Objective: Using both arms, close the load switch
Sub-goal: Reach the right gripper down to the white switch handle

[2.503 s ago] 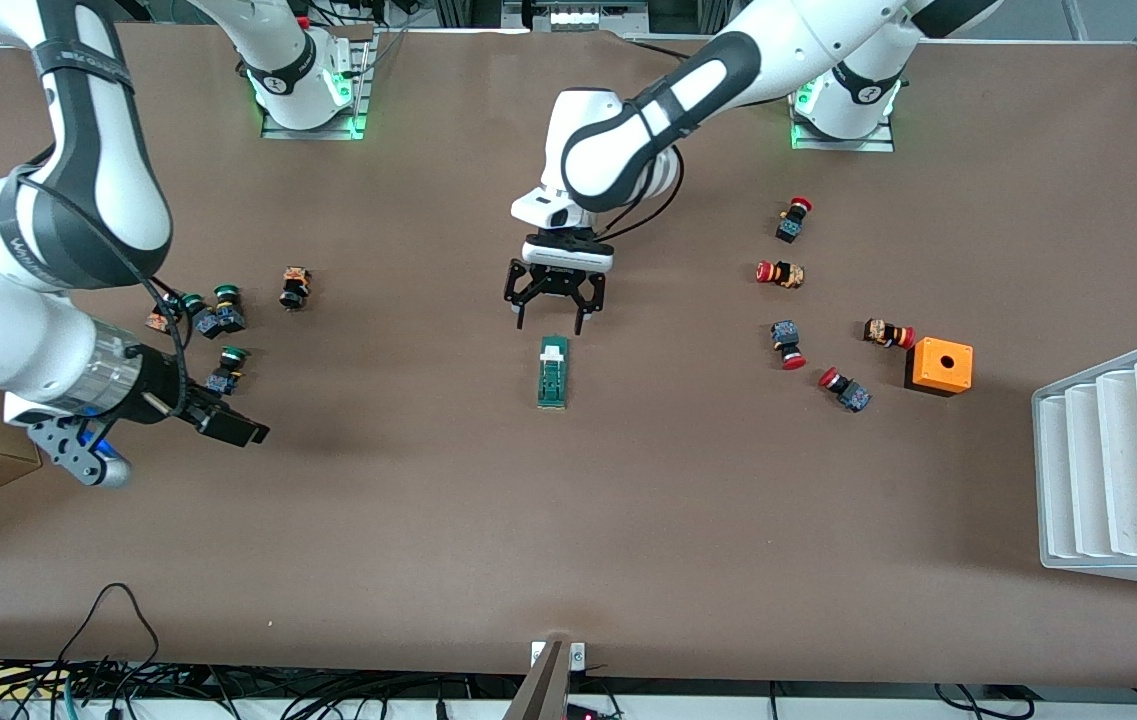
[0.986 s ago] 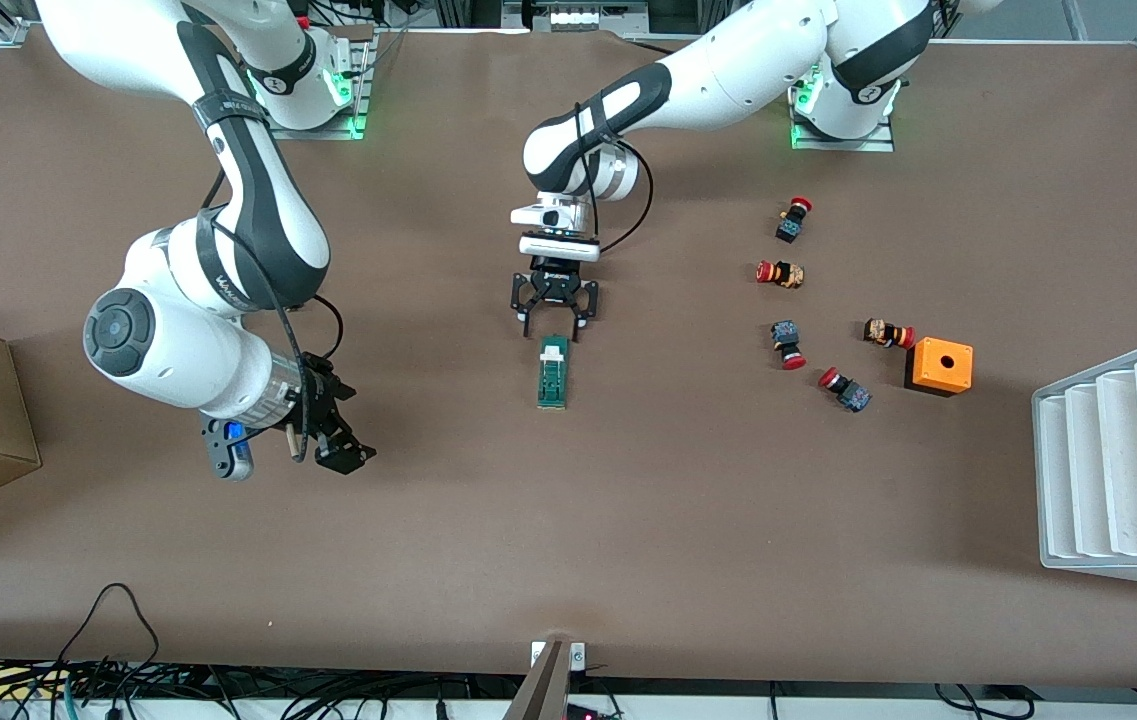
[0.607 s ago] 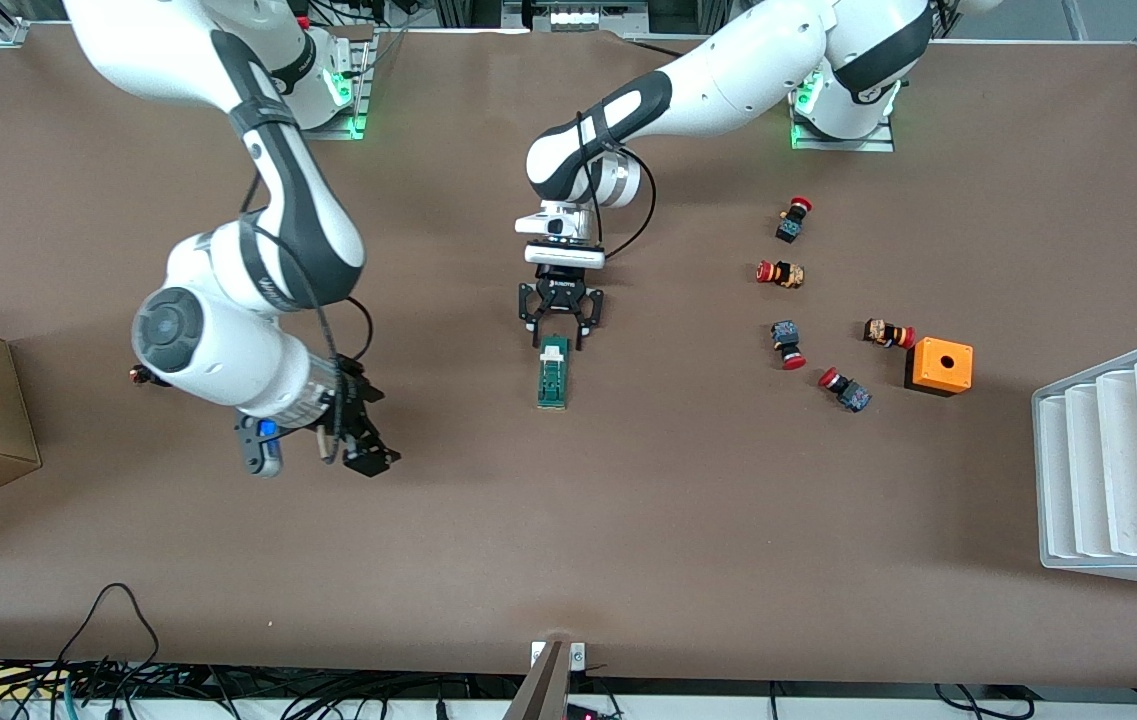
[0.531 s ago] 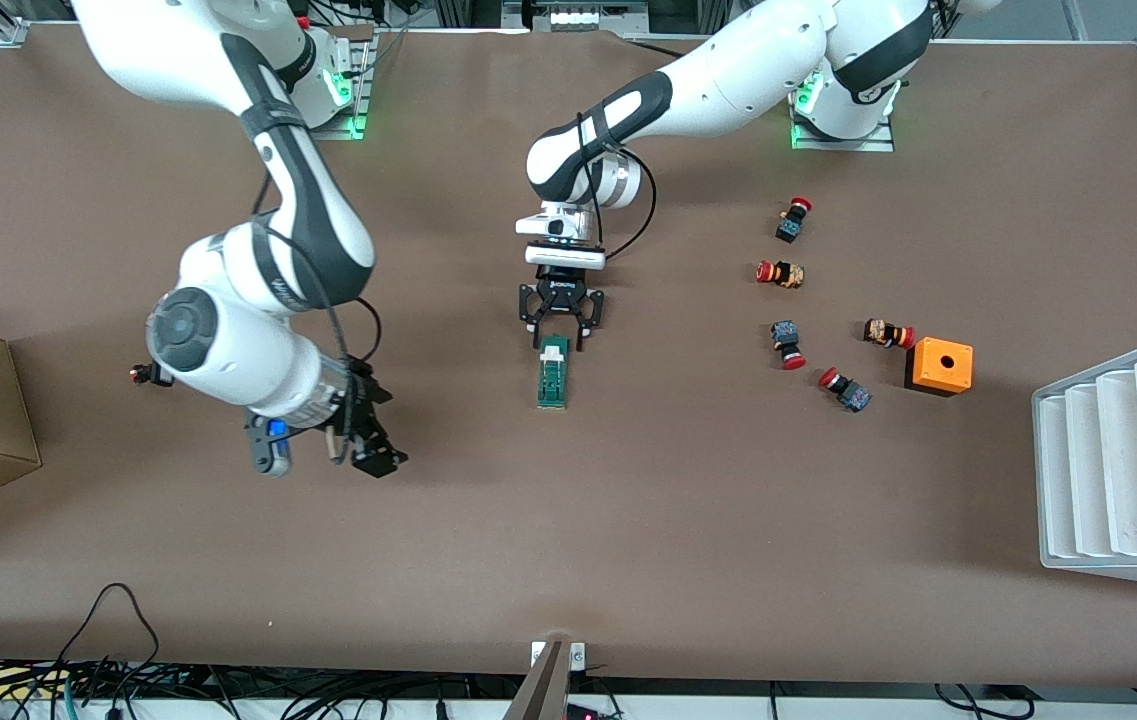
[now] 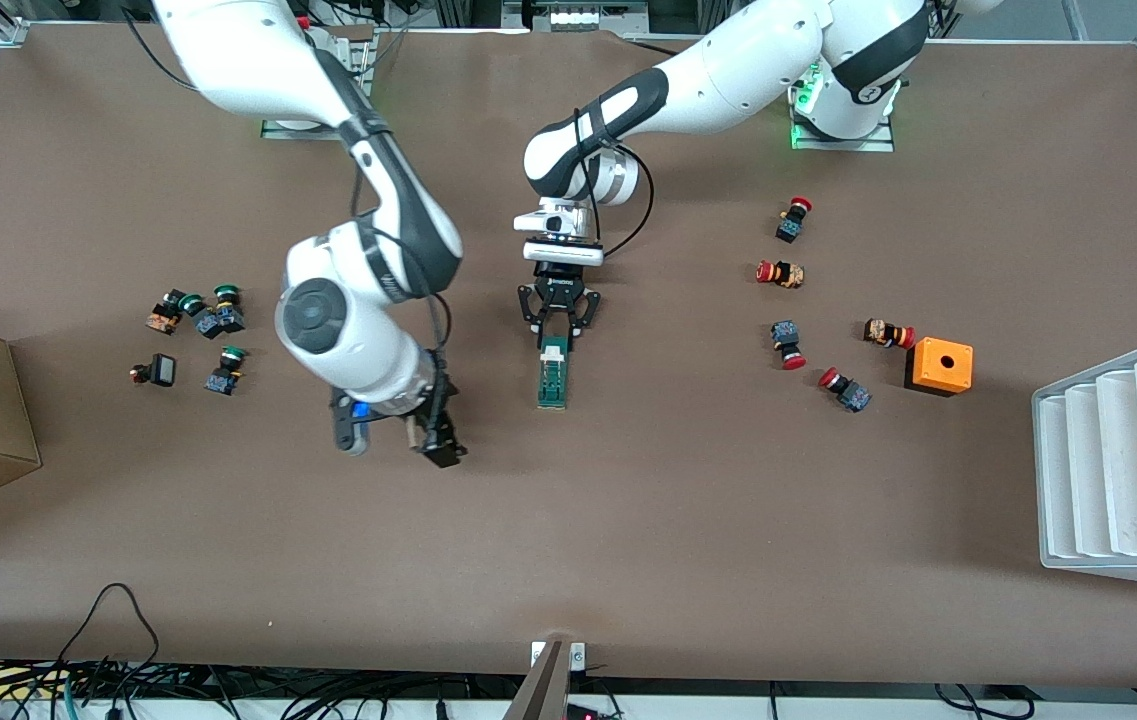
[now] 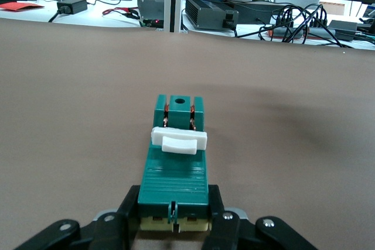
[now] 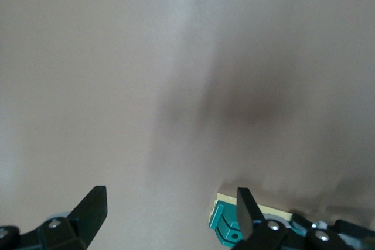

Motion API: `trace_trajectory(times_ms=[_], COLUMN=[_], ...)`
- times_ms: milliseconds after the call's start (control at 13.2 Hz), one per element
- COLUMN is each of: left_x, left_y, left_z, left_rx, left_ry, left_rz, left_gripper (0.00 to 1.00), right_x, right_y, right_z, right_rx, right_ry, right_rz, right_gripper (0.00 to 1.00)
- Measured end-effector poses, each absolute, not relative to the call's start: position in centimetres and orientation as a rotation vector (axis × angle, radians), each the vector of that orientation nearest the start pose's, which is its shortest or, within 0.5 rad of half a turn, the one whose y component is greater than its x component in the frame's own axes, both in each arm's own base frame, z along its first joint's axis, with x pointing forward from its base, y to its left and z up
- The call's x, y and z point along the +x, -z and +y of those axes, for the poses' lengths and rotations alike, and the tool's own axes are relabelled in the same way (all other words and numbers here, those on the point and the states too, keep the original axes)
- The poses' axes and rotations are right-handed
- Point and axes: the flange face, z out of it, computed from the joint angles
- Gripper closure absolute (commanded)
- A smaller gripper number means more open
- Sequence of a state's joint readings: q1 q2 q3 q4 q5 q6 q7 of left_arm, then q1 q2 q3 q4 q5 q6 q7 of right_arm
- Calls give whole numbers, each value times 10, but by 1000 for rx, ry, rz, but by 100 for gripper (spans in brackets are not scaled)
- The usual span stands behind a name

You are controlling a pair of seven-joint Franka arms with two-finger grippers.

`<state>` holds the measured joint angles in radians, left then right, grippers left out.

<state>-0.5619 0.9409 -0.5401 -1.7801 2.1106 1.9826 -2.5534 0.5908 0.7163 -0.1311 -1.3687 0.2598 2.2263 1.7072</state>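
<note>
Left gripper (image 5: 555,335) clamped on the load switch (image 5: 553,372); right gripper (image 5: 438,445) spread wide over bare table (image 5: 628,520) beside it.

Load switch lies flat mid-table, between the green-capped push buttons (image 5: 213,320) and the red-capped push buttons (image 5: 793,290), long axis running toward the front camera. Front view: left gripper at the switch's end farther from the camera; finger contact unreadable there. Left wrist view settles it: both fingers (image 6: 133,203) pinch the sides of the green body (image 6: 176,165), white tab (image 6: 179,140) partway along. Right wrist view: fingers (image 7: 91,208) well apart, nothing between, only a corner of the switch (image 7: 225,223) visible. Orange box (image 5: 939,366) sits just beside the red-capped group.
</note>
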Motion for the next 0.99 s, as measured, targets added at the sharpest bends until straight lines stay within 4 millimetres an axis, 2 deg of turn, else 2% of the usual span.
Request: trace_trajectory(times_ms=[379, 683, 986], left_x=[352, 352, 352], left_y=[-83, -83, -83], left_z=[-533, -533, -533], left_rx=[-2758, -2760, -2761], left_ry=[1707, 1709, 1710], left_rz=[-76, -82, -87], left_gripper=[56, 56, 56], right_x=[640, 610, 590], right_y=[-288, -272, -266], right_z=[389, 431, 458], right_rx=[-2186, -2188, -2184], right_ry=[-61, -74, -83], right_rz=[1948, 1966, 1985], right_gripper=[2, 2, 2])
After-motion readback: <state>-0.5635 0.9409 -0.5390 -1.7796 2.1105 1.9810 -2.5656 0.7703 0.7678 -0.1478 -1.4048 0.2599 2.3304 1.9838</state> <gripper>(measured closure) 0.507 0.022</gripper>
